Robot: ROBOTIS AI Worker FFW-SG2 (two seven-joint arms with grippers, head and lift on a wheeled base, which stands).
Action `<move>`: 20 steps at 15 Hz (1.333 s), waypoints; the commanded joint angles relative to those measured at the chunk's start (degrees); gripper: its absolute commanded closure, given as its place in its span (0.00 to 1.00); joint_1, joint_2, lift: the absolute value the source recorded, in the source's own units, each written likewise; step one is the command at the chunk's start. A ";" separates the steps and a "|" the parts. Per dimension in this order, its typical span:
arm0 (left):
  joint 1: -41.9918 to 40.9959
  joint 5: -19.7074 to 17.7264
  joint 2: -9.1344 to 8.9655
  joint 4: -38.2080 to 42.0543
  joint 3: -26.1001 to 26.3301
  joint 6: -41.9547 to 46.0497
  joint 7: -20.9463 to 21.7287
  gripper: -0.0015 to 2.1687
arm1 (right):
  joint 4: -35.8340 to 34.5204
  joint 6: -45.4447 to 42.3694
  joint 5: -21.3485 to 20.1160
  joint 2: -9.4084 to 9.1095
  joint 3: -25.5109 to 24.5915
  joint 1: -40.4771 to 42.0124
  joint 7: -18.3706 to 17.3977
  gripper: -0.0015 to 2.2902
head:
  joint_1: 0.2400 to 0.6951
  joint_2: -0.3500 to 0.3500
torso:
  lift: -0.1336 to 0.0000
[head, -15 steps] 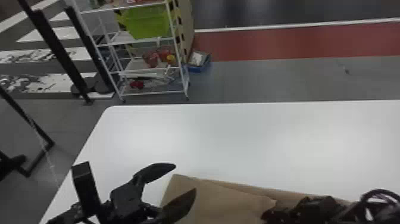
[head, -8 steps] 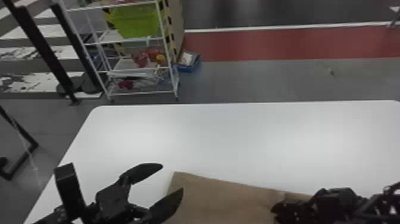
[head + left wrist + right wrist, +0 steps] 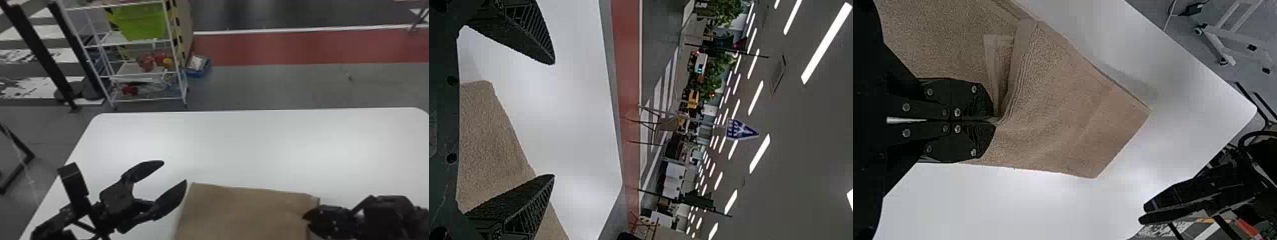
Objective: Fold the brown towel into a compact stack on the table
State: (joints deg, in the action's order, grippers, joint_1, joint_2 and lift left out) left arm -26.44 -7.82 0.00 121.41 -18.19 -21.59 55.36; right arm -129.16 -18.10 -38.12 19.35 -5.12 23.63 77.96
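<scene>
Brown towel [image 3: 249, 210] on the white worktop [image 3: 255, 143], well apart from its far edge.
Between the worktop's left edge and the towel, the left gripper [image 3: 175, 172] has its fingers spread wide; the right gripper [image 3: 306, 220] pinches a fold of towel.

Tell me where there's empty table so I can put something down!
There's a big bare stretch of table beyond the brown towel, reaching to the far edge. Nearer the robot it's crowded: the towel lies between the open left gripper and the right gripper, which pinches it.
</scene>
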 commanded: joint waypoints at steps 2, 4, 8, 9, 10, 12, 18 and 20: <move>2.88 -0.35 -0.15 -5.39 -1.58 6.34 -3.06 0.03 | 5.41 -2.86 -2.83 -0.02 0.38 1.16 0.00 0.75 | 1.00 0.64 | 0.11; 4.38 -0.27 -0.15 -8.29 -2.28 10.38 -5.52 0.03 | 6.29 -4.09 -3.36 -0.19 0.73 0.54 -1.14 0.75 | 1.00 0.66 | 0.11; 4.55 -1.06 -0.15 -8.47 -3.25 10.20 -6.40 0.03 | -1.36 -3.92 4.02 0.16 -8.32 2.39 0.36 0.75 | 1.00 0.71 | 0.11; 4.47 -1.15 -0.15 -8.64 -3.51 10.38 -6.40 0.04 | -0.57 -3.92 3.23 0.16 -8.76 3.44 0.36 0.75 | 1.00 0.70 | 0.11; 4.64 -1.23 -0.15 -8.99 -3.60 10.38 -6.40 0.04 | 1.19 -5.50 2.18 0.07 -8.59 4.15 0.36 0.75 | 1.00 0.69 | 0.11; 5.08 -1.15 -0.15 -9.87 -3.51 10.38 -6.49 0.04 | 6.46 -9.36 -1.34 0.07 -7.18 4.59 0.36 0.75 | 1.00 0.66 | 0.11; 5.87 -0.53 -0.15 -10.05 -3.60 9.68 -6.49 0.04 | 2.25 -9.54 3.06 0.25 -12.37 4.15 0.36 0.75 | 1.00 0.63 | 0.11; 5.87 -0.62 -0.15 -10.14 -3.78 9.68 -6.40 0.04 | 0.49 -9.54 5.17 0.25 -15.27 6.17 0.36 0.75 | 1.00 0.62 | 0.11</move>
State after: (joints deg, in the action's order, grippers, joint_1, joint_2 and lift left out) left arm -20.59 -8.42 0.00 111.32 -21.83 -11.89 48.92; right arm -127.53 -27.60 -34.27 19.58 -18.65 28.43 78.05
